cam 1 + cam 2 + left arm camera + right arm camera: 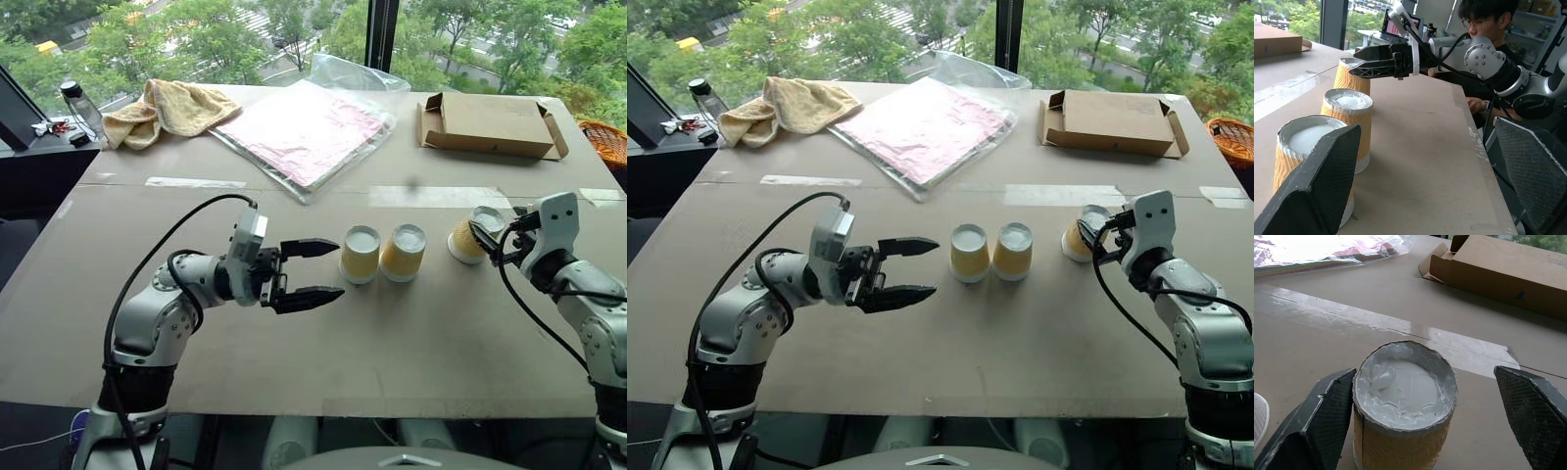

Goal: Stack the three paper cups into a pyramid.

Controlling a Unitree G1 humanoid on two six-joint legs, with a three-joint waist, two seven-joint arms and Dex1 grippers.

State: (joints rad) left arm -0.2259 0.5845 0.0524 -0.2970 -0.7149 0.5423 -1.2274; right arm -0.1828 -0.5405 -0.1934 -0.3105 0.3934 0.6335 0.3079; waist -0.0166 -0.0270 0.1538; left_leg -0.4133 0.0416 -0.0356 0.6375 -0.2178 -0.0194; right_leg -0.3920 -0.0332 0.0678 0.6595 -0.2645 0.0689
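Grabbing the third cup

Two cups [382,253] stand upside down, side by side. The right gripper [1415,416] straddles the third cup [1405,406] – one finger touching, not yet squeezing. Close gently around the middle. The left gripper [312,273] waits wide open – empty.

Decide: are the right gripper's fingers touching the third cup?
Partly touching. In the right wrist view, one finger rests against the cup, while the other finger stands clear, with table showing between.
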